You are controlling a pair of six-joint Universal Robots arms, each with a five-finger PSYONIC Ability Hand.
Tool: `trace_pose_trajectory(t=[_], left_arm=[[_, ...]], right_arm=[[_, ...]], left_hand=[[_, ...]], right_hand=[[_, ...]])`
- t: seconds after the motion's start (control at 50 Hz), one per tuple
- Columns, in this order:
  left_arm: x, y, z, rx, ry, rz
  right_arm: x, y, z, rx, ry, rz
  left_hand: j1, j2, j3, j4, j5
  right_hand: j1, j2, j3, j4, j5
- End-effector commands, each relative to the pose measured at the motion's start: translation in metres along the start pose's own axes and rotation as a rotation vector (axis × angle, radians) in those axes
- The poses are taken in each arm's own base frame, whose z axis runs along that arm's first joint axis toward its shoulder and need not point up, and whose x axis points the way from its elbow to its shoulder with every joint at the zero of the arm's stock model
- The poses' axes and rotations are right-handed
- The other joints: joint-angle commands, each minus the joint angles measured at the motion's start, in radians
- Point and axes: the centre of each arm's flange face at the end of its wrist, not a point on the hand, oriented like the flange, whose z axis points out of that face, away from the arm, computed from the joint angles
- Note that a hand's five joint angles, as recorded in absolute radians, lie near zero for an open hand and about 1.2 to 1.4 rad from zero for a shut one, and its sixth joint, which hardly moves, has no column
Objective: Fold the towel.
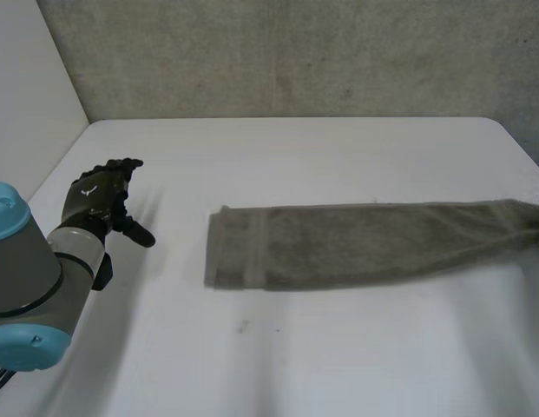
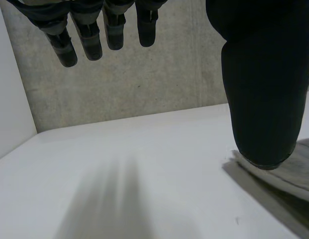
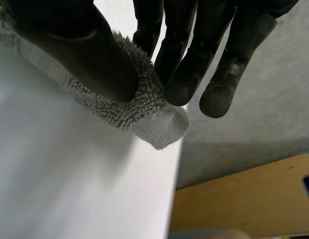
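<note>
Now the right hand (image 3: 79, 45) pinches the 3 o'clock end of the grey towel (image 1: 364, 243) between thumb and fingers. Left hand (image 1: 102, 198) hovers at its 9 o'clock, fingers loose, empty.

Even, diffuse light leaves the white table (image 1: 338, 356) bright, the towel (image 1: 364, 243) barely shadowed.
</note>
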Motion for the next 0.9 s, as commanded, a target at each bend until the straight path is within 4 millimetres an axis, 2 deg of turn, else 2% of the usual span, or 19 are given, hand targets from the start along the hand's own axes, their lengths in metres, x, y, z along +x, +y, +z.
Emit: trace_pose_trajectory(t=[0.02,0.04,0.06,0.1,0.12,0.16,0.18,0.22,0.24,0.26,0.28,0.32,0.38,0.48,0.56,0.6,0.66,0.78,0.9], left_arm=[[0.000,-0.002,-0.001,0.005,0.001,0.000],[0.000,-0.002,-0.001,0.005,0.001,0.000],[0.000,-0.002,-0.001,0.005,0.001,0.000],[0.000,-0.002,-0.001,0.007,0.001,0.000],[0.000,-0.002,-0.001,0.005,0.001,0.000],[0.000,-0.002,-0.001,0.006,-0.001,0.000],[0.000,-0.002,-0.001,0.007,-0.001,0.000],[0.000,-0.002,-0.001,0.007,-0.001,0.000],[0.000,-0.002,-0.001,0.007,-0.001,0.000],[0.000,-0.002,-0.001,0.007,-0.001,0.000],[0.000,-0.002,-0.001,0.007,-0.001,0.000],[-0.001,-0.003,-0.001,0.008,-0.004,-0.001],[-0.001,-0.002,-0.001,0.004,-0.002,-0.001],[0.000,-0.001,-0.002,0.003,-0.001,0.000],[0.000,-0.001,-0.002,0.003,-0.001,0.000],[0.000,-0.001,-0.002,0.004,-0.001,0.000],[0.000,-0.001,-0.002,0.003,-0.001,0.000],[0.000,-0.001,-0.002,0.001,-0.001,0.000],[0.000,0.000,-0.002,-0.001,0.000,0.000]], right_arm=[[-0.022,-0.084,-0.028,0.244,-0.025,-0.015],[-0.039,-0.109,-0.040,0.318,-0.062,-0.011],[-0.039,-0.109,-0.040,0.319,-0.062,-0.011],[-0.081,-0.147,-0.064,0.442,-0.155,-0.021],[-0.082,-0.147,-0.064,0.443,-0.155,-0.021],[-0.136,-0.181,-0.098,0.569,-0.272,-0.047],[-0.136,-0.181,-0.098,0.570,-0.273,-0.047],[-0.195,-0.201,-0.137,0.674,-0.404,-0.077],[-0.196,-0.201,-0.138,0.674,-0.405,-0.077],[-0.221,-0.204,-0.154,0.706,-0.462,-0.092],[-0.222,-0.204,-0.154,0.706,-0.462,-0.092],[-0.262,-0.200,-0.177,0.736,-0.550,-0.123],[-0.294,-0.187,-0.193,0.735,-0.631,-0.156],[-0.320,-0.165,-0.206,0.685,-0.716,-0.209],[-0.319,-0.166,-0.209,0.671,-0.725,-0.221],[-0.306,-0.177,-0.211,0.671,-0.714,-0.199],[-0.281,-0.196,-0.216,0.697,-0.685,-0.128],[-0.236,-0.203,-0.206,0.639,-0.656,0.033],[-0.206,-0.168,-0.182,0.454,-0.644,0.156]], left_hand=[[0.002,0.010,0.010,0.008,-0.028],[0.002,0.010,0.010,0.008,-0.028],[0.002,0.010,0.010,0.008,-0.028],[0.002,0.010,0.010,0.008,-0.028],[0.002,0.010,0.010,0.008,-0.028],[0.002,0.010,0.010,0.008,-0.028],[0.002,0.010,0.010,0.008,-0.028],[0.002,0.010,0.010,0.008,-0.028],[0.002,0.010,0.010,0.008,-0.028],[0.002,0.010,0.010,0.008,-0.028],[0.002,0.010,0.010,0.008,-0.028],[0.002,0.010,0.010,0.008,-0.028],[0.002,0.010,0.010,0.008,-0.028],[0.002,0.010,0.010,0.008,-0.028],[0.002,0.010,0.010,0.008,-0.028],[0.002,0.010,0.010,0.008,-0.028],[0.002,0.010,0.010,0.008,-0.028],[0.002,0.010,0.010,0.008,-0.028],[0.002,0.010,0.010,0.008,-0.028]], right_hand=[[0.079,0.079,0.064,0.055,0.061],[0.079,0.079,0.064,0.055,0.061],[0.079,0.079,0.064,0.055,0.061],[0.079,0.079,0.064,0.055,0.061],[0.079,0.079,0.064,0.055,0.061],[0.079,0.079,0.064,0.055,0.061],[0.079,0.079,0.064,0.055,0.061],[0.079,0.079,0.064,0.055,0.061],[0.079,0.079,0.064,0.055,0.061],[0.079,0.079,0.064,0.055,0.061],[0.079,0.079,0.064,0.055,0.061],[0.079,0.079,0.064,0.055,0.061],[0.079,0.079,0.064,0.055,0.061],[0.079,0.079,0.064,0.055,0.061],[0.079,0.079,0.064,0.055,0.061],[-1.114,-1.114,-1.128,-1.138,-1.132],[-1.143,-1.143,-1.157,-1.167,-1.161],[-1.143,-1.143,-1.157,-1.167,-1.161],[-1.143,-1.143,-1.157,-1.167,-1.161]])
